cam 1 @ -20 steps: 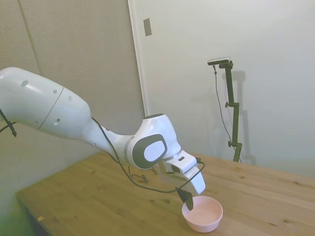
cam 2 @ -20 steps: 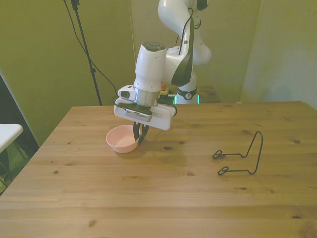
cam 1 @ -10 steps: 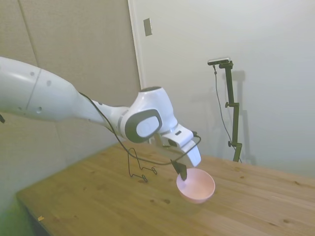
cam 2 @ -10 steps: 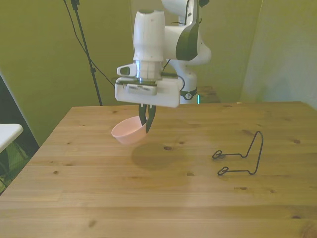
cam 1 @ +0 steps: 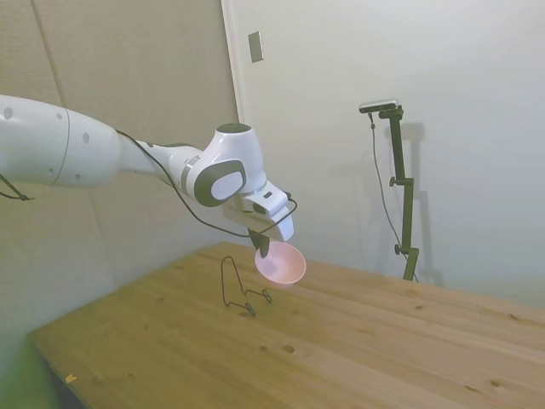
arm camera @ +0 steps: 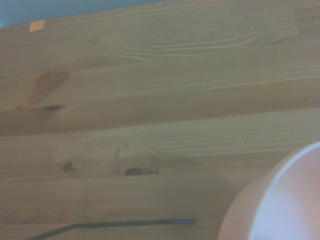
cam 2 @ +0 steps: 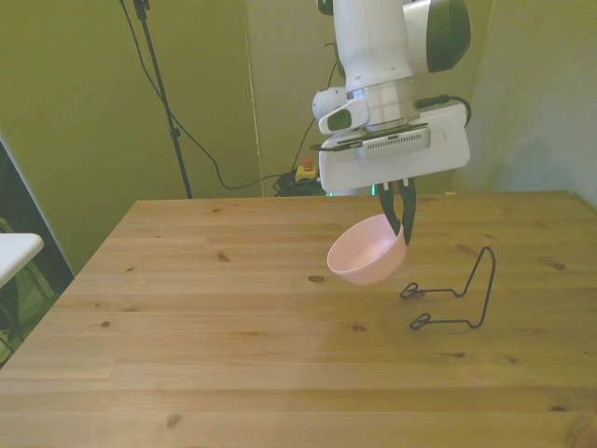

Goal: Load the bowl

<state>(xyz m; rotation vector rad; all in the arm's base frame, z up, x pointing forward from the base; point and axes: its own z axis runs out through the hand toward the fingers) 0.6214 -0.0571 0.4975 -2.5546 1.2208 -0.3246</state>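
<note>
The pale pink bowl (cam 2: 366,257) hangs tilted in the air above the table, held by its rim. My gripper (cam 2: 403,222) is shut on that rim, with its dark fingers (cam 1: 261,246) pinching the bowl's edge (cam 1: 282,262). The bowl is a little to the front view's left of the thin black wire rack (cam 2: 454,294), and higher than it. In the side view the rack (cam 1: 238,290) stands on the table just below and beside the bowl. The wrist view shows part of the bowl (arm camera: 280,202) and one wire of the rack (arm camera: 125,223) over wood grain.
The wooden table (cam 2: 233,355) spreads out under the arm. A black cable and stand (cam 2: 159,84) rise behind the table's far corner on the front view's left. A white object's edge (cam 2: 14,250) shows at the front view's far left.
The gripper has lifted the bowl higher and carried it toward the front view's right, from the table's left part to beside the wire rack. The bowl now tilts more.
</note>
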